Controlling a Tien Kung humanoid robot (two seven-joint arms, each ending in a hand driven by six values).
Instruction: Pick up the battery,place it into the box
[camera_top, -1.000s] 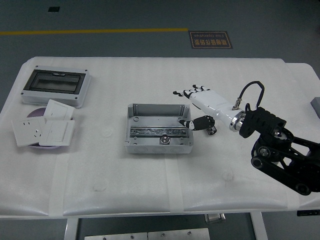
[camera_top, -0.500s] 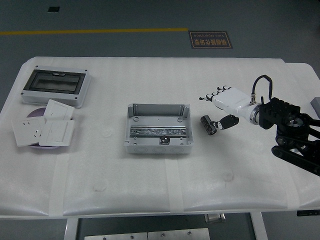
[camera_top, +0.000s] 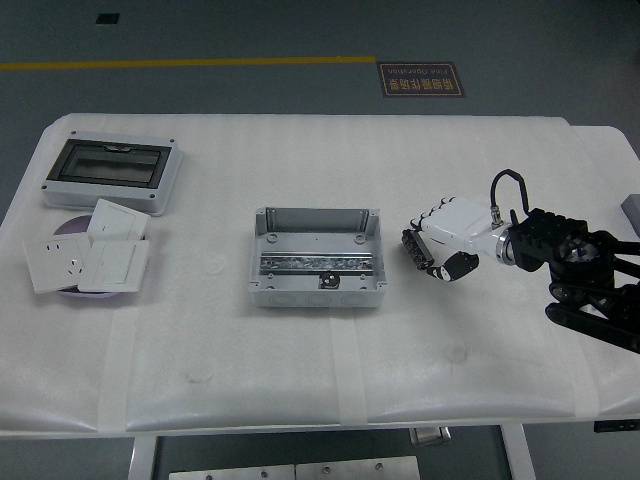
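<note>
The battery (camera_top: 409, 247), a short dark cylinder, lies on the white table (camera_top: 300, 370) just right of the open grey metal box (camera_top: 318, 258). My right hand (camera_top: 428, 250) comes in from the right and sits low over the battery. Its white fingers (camera_top: 424, 220) curl down over the battery and the thumb (camera_top: 452, 267) closes in from the near side. The battery still rests at table level, partly hidden by the fingers. Inside the box is a metal rail with a small round part (camera_top: 325, 282) near its front wall. My left arm is out of view.
A grey enclosure with a dark window (camera_top: 108, 172) stands at the far left. In front of it, white socket plates (camera_top: 85, 258) are stacked on a purple dish. A grey object (camera_top: 632, 210) shows at the right edge.
My right hand drew back from the box edge, leaving the battery on the table to the box's right. It has now dropped onto the battery and curled its fingers around it.
</note>
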